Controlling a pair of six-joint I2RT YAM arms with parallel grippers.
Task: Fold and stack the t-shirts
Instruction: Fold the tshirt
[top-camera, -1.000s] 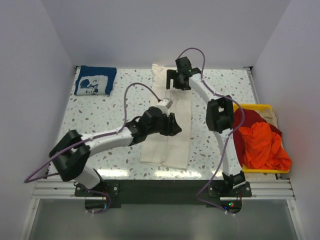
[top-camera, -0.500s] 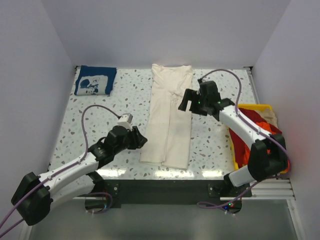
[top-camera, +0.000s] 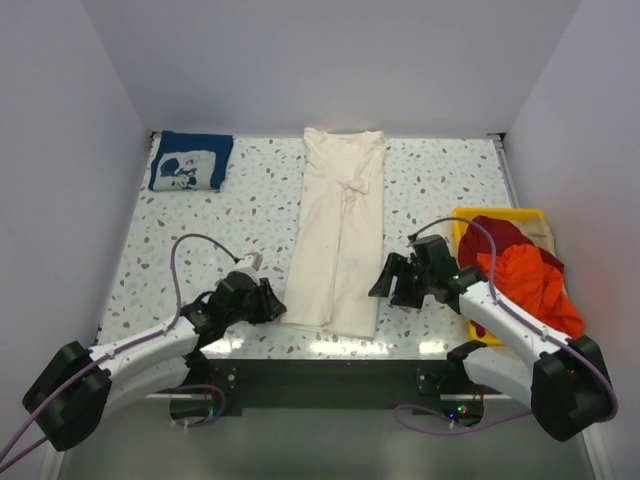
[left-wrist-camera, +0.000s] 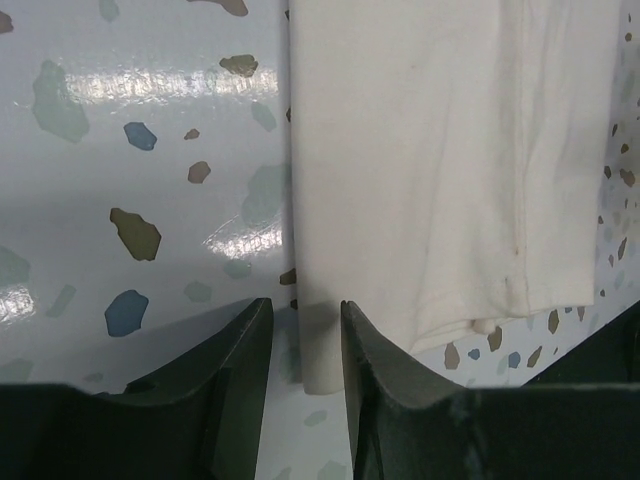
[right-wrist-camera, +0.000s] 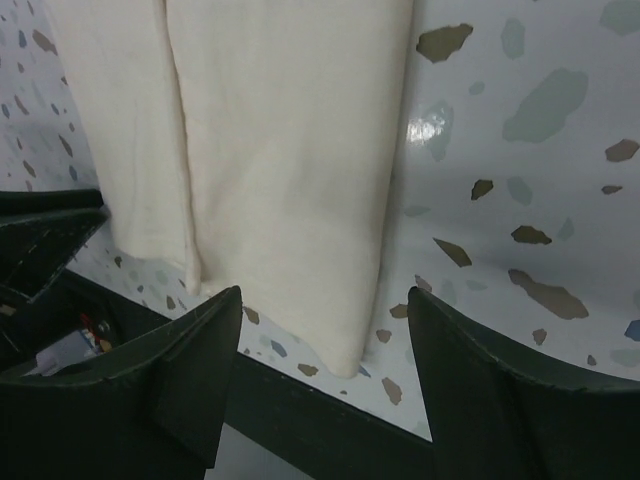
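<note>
The left gripper (left-wrist-camera: 305, 302), its jaws drawn narrow, has the near left hem corner of the cream t-shirt (left-wrist-camera: 440, 150) in the gap between them. A sliver of speckled surface (left-wrist-camera: 120, 150) shows beside the cloth, so the pinch has not landed yet. At the opposite hem corner the right gripper (right-wrist-camera: 325, 292) stands wide open and low, its two fingers straddling the cloth's right edge with nothing held. The paired stance at the two corners looks deliberate. The cream t-shirt lies as a long narrow strip, sides already turned in, collar end far from the arms and hem end at their feet. Taking both hem corners at once would let the arms carry that end up toward the collar and halve the length without skewing it. Off to the left of the cream t-shirt's collar end rests the navy t-shirt (top-camera: 190, 160), a compact folded square with its white print up, probably the base on which the stack will grow. To the right of the cream t-shirt, the yellow bin (top-camera: 500, 213) holds the crumpled orange-red t-shirt (top-camera: 525, 285) and a beige t-shirt (top-camera: 545, 232) tucked behind it, both yet to be folded.
</note>
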